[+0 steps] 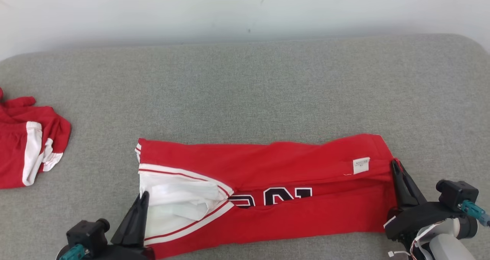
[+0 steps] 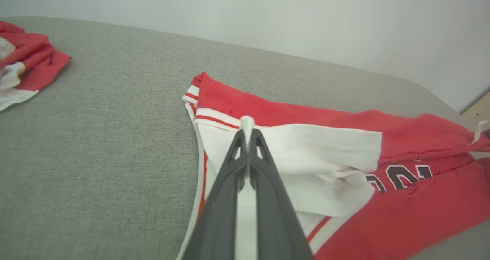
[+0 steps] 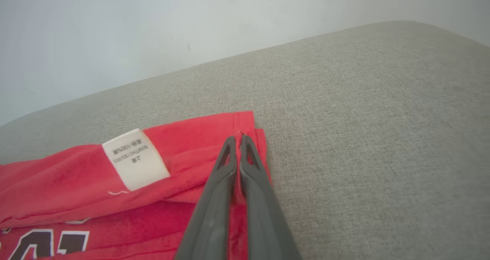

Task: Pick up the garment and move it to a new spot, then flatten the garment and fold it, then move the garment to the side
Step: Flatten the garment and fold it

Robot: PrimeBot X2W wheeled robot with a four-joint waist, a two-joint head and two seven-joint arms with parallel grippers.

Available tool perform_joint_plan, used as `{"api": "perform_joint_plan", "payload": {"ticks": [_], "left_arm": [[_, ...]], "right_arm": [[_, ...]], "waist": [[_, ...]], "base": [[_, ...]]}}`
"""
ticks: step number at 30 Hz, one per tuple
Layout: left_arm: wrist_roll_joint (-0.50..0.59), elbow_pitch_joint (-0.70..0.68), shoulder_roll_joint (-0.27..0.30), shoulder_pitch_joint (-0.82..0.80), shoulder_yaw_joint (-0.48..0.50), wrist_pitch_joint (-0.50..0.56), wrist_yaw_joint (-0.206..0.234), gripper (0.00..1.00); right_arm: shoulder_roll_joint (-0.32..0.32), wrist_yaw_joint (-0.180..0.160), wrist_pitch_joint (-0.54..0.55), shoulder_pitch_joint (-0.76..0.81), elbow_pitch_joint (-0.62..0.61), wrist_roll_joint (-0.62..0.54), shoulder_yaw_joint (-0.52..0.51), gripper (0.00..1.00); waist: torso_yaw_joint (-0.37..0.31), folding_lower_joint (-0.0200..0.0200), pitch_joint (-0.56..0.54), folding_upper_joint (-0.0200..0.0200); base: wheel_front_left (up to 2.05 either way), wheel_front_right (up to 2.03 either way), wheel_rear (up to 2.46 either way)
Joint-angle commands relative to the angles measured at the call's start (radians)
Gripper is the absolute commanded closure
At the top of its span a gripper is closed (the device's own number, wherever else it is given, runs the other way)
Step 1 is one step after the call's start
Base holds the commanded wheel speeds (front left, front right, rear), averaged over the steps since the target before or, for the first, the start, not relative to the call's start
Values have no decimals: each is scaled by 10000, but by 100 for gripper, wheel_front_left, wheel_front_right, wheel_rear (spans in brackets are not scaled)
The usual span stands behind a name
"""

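Both clenched: left end effector (image 1: 144,195) on garment (image 1: 314,218) white panel (image 1: 172,202), right end effector (image 1: 394,163) on red hem (image 3: 245,123). Fold half hid black lettering (image 1: 273,197), possibly numerals.

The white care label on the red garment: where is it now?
In the head view, the white care label sits near the right end of the red garment, just left of the right gripper, which pinches that edge.
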Motion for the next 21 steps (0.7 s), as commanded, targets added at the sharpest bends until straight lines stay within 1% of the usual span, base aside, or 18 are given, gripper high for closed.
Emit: {"api": "perform_joint_plan", "payload": {"ticks": [1, 2, 3, 5, 11, 17, 21], "left_arm": [[312, 66, -159, 202, 254, -31, 2, 0], [384, 83, -271, 295, 398, -30, -35, 0], [457, 117, -362, 417, 526, -30, -109, 0], [608, 80, -439, 491, 716, -30, -124, 0], [1929, -400, -880, 947, 1900, -31, -5, 0], [3192, -962, -1323, 1412, 3253, -30, 88, 0], [3847, -1297, -1656, 1714, 3988, -30, -37, 0]], "right_arm": [[70, -25, -45, 124, -104, -74, -67, 21], [100, -25, -45, 179, -167, -54, -97, 0], [116, -25, -45, 254, -210, -40, -115, 0], [125, -25, -45, 303, -281, -18, -136, 0], [14, -25, -46, 382, -537, 27, -225, 0], [-128, -25, 240, 51, 31, -190, -267, 0], [-107, -25, 581, -207, 657, -348, -322, 0]], "waist": [[-42, 1, -123, 1], [-49, 1, -153, 1], [-53, 1, -201, 1], [-61, 1, -241, 1], [5, 1, -475, 1], [115, 1, -674, 1], [233, 1, -795, 1]], "base": [[0, 0, 0], [0, 0, 0], [0, 0, 0], [0, 0, 0], [0, 0, 0], [0, 0, 0], [0, 0, 0]]}}
